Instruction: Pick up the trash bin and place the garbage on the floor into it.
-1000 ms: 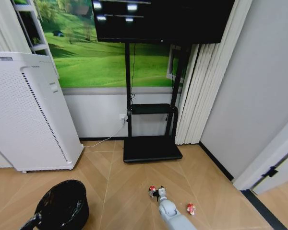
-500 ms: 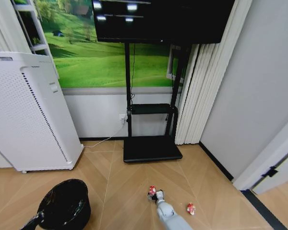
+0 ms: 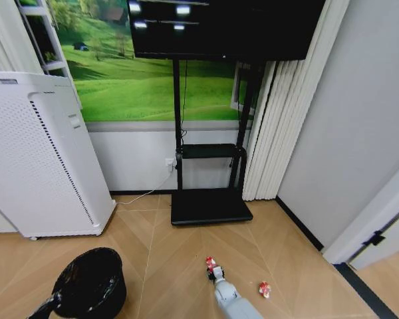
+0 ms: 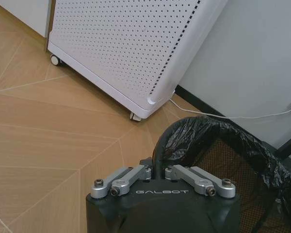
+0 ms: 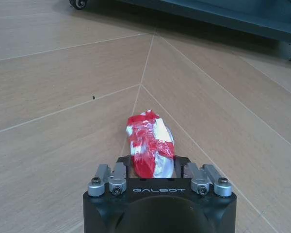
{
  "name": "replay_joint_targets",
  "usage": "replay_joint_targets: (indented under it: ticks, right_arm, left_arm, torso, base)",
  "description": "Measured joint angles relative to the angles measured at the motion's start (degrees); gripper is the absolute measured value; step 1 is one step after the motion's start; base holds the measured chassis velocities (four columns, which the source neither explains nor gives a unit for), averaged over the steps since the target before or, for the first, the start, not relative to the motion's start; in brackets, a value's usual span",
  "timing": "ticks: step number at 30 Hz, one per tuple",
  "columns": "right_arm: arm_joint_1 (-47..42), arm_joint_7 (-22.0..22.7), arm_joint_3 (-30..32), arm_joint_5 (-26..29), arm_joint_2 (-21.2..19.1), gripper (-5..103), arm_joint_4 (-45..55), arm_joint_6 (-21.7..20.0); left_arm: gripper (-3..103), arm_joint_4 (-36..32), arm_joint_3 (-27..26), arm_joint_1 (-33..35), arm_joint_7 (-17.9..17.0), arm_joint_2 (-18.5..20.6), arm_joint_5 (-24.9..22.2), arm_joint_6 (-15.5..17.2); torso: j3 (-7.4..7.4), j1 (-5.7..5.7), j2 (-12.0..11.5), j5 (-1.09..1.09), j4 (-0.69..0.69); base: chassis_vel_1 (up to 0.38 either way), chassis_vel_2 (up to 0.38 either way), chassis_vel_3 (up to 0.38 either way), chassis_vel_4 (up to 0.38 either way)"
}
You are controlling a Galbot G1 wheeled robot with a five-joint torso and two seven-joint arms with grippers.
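Note:
The trash bin [image 3: 90, 284], a black mesh basket with a black liner, sits at the lower left in the head view. My left gripper [image 4: 157, 167] is shut on its rim, and the trash bin [image 4: 242, 165] extends beyond it. One piece of garbage, a crumpled red-and-white plastic wrapper, lies on the wooden floor. My right gripper [image 5: 152, 165] is open around it, one jaw on each side. From the head, the right gripper [image 3: 215, 274] is just on the near side of this wrapper [image 3: 211, 264]. A second red-and-white piece [image 3: 264, 289] lies further right.
A tall white perforated appliance [image 3: 40, 159] on castors stands behind the bin. A black screen stand with a flat base [image 3: 209, 206] is against the far wall, with curtains [image 3: 279, 119] beside it. A white cable [image 4: 233, 116] runs along the skirting.
My right gripper has moved down, lining up right behind the red-and-white wrapper. The bin and left gripper have barely moved.

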Motion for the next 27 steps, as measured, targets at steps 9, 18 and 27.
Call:
replay_joint_targets:
  ticks: [9,18,27]
  right_arm:
    - [-0.6,0.2,-0.3,0.4,-0.4,30,1.5,0.1]
    - [-1.9,0.5,-0.4,2.1,-2.0,28,4.6,0.1]
    - [-7.5,1.5,3.0,13.2,-7.1,28,22.9,-3.2]
  left_arm:
    - [7,0.1,0.4,-0.3,0.0,0.4,-0.1,0.0]
    - [7,0.3,0.9,-0.6,0.0,0.0,0.0,0.0]
    - [7,1.1,2.7,-2.8,-0.5,2.3,0.2,0.0]
  torso:
    - [0.0,0.0,0.0,0.01,0.0]
    - [0.0,0.0,0.0,0.01,0.0]
    - [0.0,0.0,0.0,0.01,0.01]
  base:
    - [0.0,0.0,0.0,0.0]
    - [0.0,0.0,0.0,0.0]
    - [0.0,0.0,0.0,0.0]
